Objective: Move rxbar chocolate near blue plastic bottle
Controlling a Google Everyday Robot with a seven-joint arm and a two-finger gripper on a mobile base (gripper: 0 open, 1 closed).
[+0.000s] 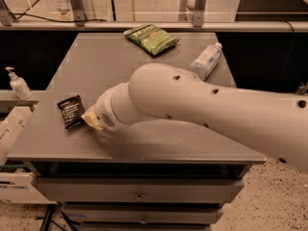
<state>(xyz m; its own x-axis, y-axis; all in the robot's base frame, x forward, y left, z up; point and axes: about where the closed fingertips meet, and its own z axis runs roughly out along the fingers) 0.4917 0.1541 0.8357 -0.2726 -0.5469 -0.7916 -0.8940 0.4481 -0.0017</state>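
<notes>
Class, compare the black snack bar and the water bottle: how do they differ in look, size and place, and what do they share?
The bar is black with white print; the bottle is clear with a white cap. The bar is flat and shorter; the bottle round and longer. The bar sits front left, right beside the gripper; the bottle far right, away from it. Both lie on the grey table.

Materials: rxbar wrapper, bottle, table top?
rxbar chocolate: black film wrapper by the look, white print. blue plastic bottle: clear bluish plastic, see-through, white cap. table: matte grey, perhaps painted metal or laminate. pincer sits at the bar's right edge.
</notes>
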